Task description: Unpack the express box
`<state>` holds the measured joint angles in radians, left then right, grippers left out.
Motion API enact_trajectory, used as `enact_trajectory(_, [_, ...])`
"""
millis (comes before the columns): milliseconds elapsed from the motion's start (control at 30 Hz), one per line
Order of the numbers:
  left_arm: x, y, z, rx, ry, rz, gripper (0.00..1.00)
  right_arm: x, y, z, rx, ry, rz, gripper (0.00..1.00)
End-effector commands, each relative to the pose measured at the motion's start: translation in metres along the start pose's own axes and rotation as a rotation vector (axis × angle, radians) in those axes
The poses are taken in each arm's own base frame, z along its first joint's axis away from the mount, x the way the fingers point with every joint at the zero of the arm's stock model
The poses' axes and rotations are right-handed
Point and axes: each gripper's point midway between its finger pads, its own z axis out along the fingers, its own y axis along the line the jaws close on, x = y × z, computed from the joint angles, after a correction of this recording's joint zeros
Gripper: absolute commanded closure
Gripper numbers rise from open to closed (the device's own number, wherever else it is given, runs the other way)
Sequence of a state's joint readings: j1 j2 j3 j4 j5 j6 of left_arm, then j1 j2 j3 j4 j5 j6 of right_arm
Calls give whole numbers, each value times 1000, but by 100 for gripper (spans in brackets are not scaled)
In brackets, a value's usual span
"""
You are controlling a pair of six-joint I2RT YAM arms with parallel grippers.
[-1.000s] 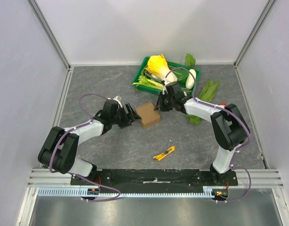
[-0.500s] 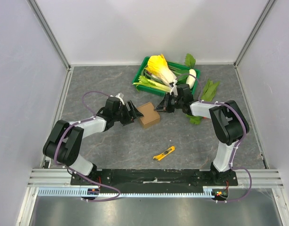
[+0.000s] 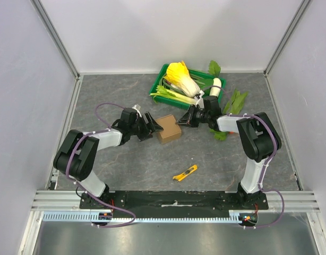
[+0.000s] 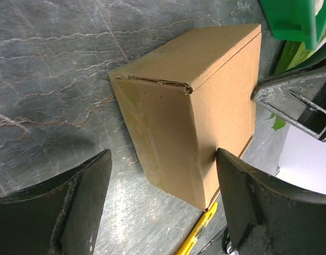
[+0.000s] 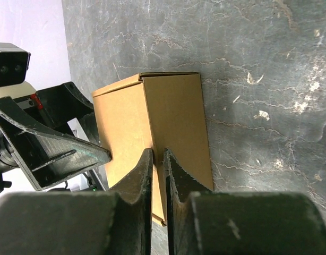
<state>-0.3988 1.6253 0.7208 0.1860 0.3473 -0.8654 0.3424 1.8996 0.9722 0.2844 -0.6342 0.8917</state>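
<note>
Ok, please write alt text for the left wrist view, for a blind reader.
A closed brown cardboard express box lies on the grey table, just ahead of the open left end effector. The right end effector sits at its far side, near a green crate.

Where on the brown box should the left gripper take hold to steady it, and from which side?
Probably brace the express box at its near upright wall, coming in low from the left arm's side. It lies flat and closed, its walls are parallel, but the open left gripper is too narrow to span it.
</note>
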Motion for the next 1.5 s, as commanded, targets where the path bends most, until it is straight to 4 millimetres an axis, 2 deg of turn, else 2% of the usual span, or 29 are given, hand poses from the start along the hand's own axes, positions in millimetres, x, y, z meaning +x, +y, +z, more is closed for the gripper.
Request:
enact_trajectory(0, [-4,-19,4,92,4,-20,14,28,-75,-2,231,41,116,85])
enact_trajectory(233, [-6,-36,2,188,-6,0,11,28,-84,-6,255,39,127,86])
enact_trajectory(433, [-6,-46,10,252,24,10,11,28,-81,-7,246,43,118,86])
enact_trajectory(533, [-6,-53,14,289,51,4,18,27,-79,-7,243,42,116,85])
enact_trajectory(767, [-7,-60,11,295,67,-2,44,21,-71,-13,246,28,93,85])
enact_trajectory(800, [-11,-60,11,274,56,2,46,16,-67,-14,243,17,89,82])
enact_trajectory(833, [-15,-63,5,263,42,36,48,10,-60,-18,240,-3,76,78])
enact_trajectory(867, [-8,-52,4,193,76,18,51,9,-57,-21,248,-3,74,69])
enact_trajectory(900, [-18,-57,1,169,49,42,51,0,-49,-24,242,-22,58,63])
enact_trajectory(933, [-20,-55,-3,142,44,85,52,-12,-39,-30,254,-62,37,56])
enact_trajectory(967, [-24,-56,-11,113,34,99,53,-18,-33,-36,277,-67,34,42])
enact_trajectory(1033, [-26,-43,-23,-6,38,128,55,-35,-17,-49,297,-115,-10,33])
enact_trajectory(1067, [-35,-52,-34,-11,11,157,55,-46,-11,-56,327,-142,-23,26])
enact_trajectory(1100, [-29,-34,-42,-116,37,147,55,-51,-8,-61,342,-154,-44,25])
enact_trajectory(1167, [-38,-35,-57,-172,19,200,55,-64,5,-73,365,-187,-72,23])
enact_trajectory(1200, [-42,-30,-67,-227,5,216,55,-66,7,-77,374,-194,-82,23])
enact_trajectory(1233, [-36,-18,-78,-297,45,232,55,-70,12,-83,378,-210,-104,23])
enact_trajectory(1267, [-42,-20,-87,-329,36,247,55,-71,15,-87,390,-213,-114,23])
enact_trajectory(1300, [-47,-14,-94,-389,19,262,55,-73,13,-92,416,-228,-124,23])
enact_trajectory(1333, [-41,-4,-106,-452,61,274,55,-74,16,-97,423,-237,-148,23])
enact_trajectory(1367, [-47,-7,-113,-475,51,288,55,-73,15,-101,444,-235,-155,23])
enact_trajectory(1400, [-53,0,-121,-535,32,303,55,-76,14,-106,472,-254,-165,23])
enact_trajectory(1433, [-49,9,-131,-593,58,316,55,-75,18,-110,477,-260,-183,23])
enact_trajectory(1467, [-55,8,-137,-619,38,327,55,-72,16,-112,491,-254,-195,23])
